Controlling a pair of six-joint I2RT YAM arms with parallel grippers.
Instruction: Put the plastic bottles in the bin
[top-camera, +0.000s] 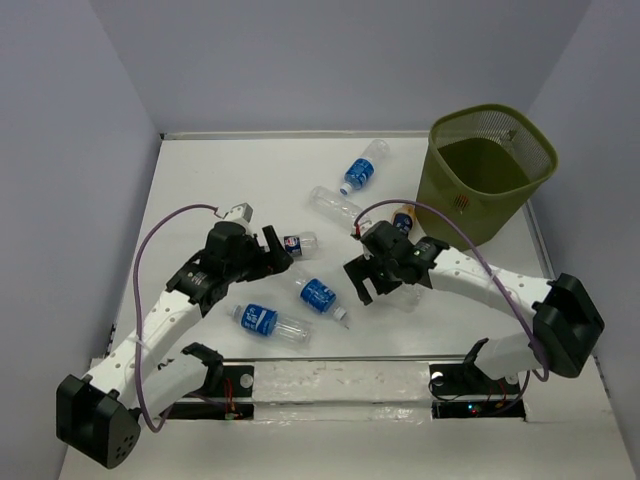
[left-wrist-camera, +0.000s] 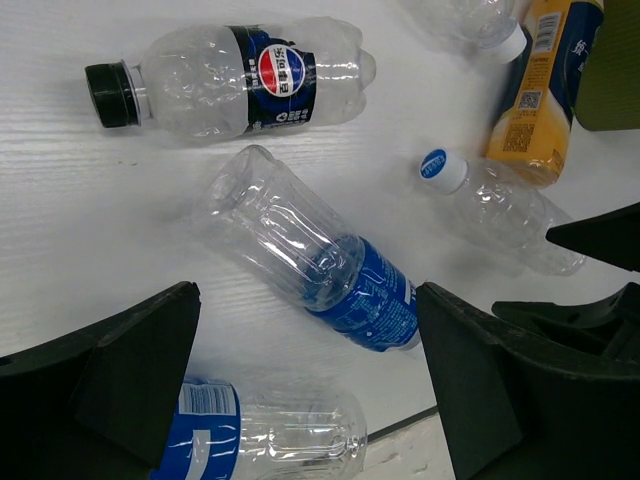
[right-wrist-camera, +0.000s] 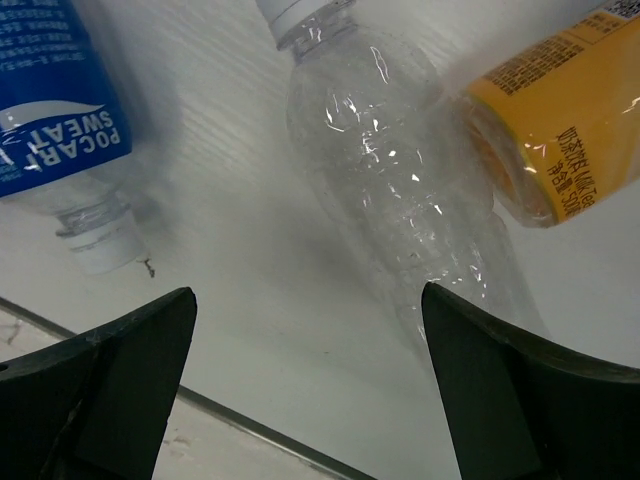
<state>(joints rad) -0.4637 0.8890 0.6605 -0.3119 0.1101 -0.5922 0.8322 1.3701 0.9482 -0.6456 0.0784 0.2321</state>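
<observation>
Right now, your left gripper (left-wrist-camera: 310, 400) is hanging wide open and empty over the blue-labelled bottle (left-wrist-camera: 330, 275). Your right gripper (right-wrist-camera: 310, 390) is gaping just as wide, holding nothing, over a clear white-capped bottle (right-wrist-camera: 400, 170) beside the orange bottle (right-wrist-camera: 560, 120). The olive mesh bin (top-camera: 470, 205) is standing far right.

between the right fingers (right-wrist-camera: 110, 390) one bottle (right-wrist-camera: 400, 180), a second bottle (right-wrist-camera: 560, 110) just right of it, a third bottle (right-wrist-camera: 60, 110) off left
</observation>
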